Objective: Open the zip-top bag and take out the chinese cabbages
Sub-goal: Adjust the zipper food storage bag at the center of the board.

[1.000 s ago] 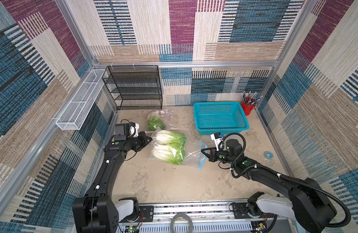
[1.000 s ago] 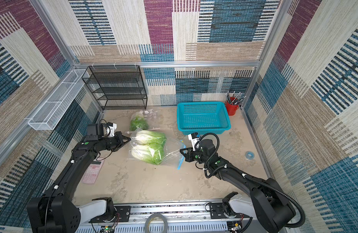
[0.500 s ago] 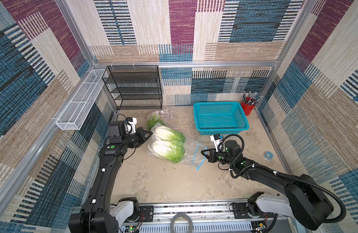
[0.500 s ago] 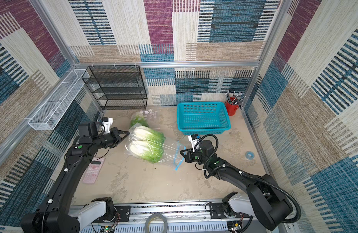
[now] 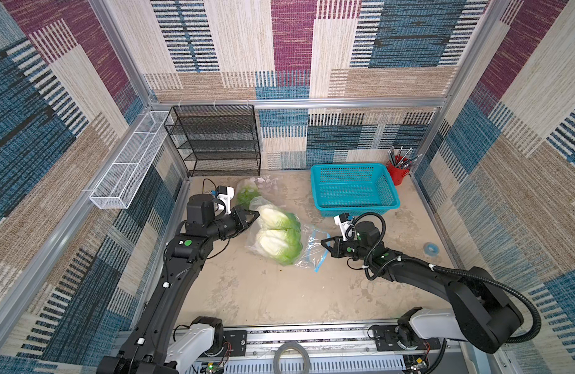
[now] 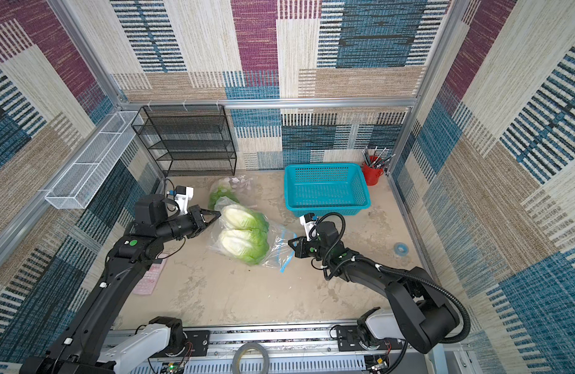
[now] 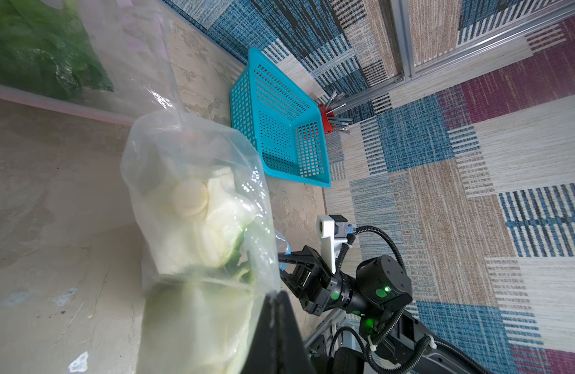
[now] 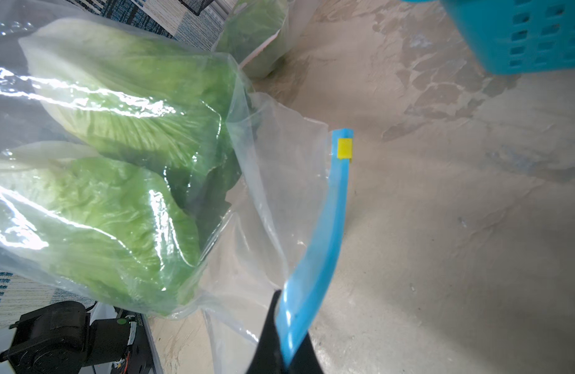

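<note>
Our left fingers are pinched shut on the closed end of the clear plastic zip-top bag. Over the last second they have risen and swung toward the bag's mouth, hauling that end up. Our right fingers, also clamped tight, have barely moved. They hold the bag's blue zip strip partway along, with the yellow slider at one end.

The chinese cabbages remain inside the bag, mid-tabletop. Two pale-stalked green heads are plainly seen, stalks toward the left fingers and leaves toward the mouth. We judge this a tipping move to slide them out; whether the mouth is fully parted we cannot tell.

The tabletop is mottled beige and stained. A second clear bag of darker greens lies near the far edge. A teal perforated plastic basket sits toward the far right corner beside a red cup of pens, and a black mesh rack stands at the far left. Woven patchwork panels wall us in.
</note>
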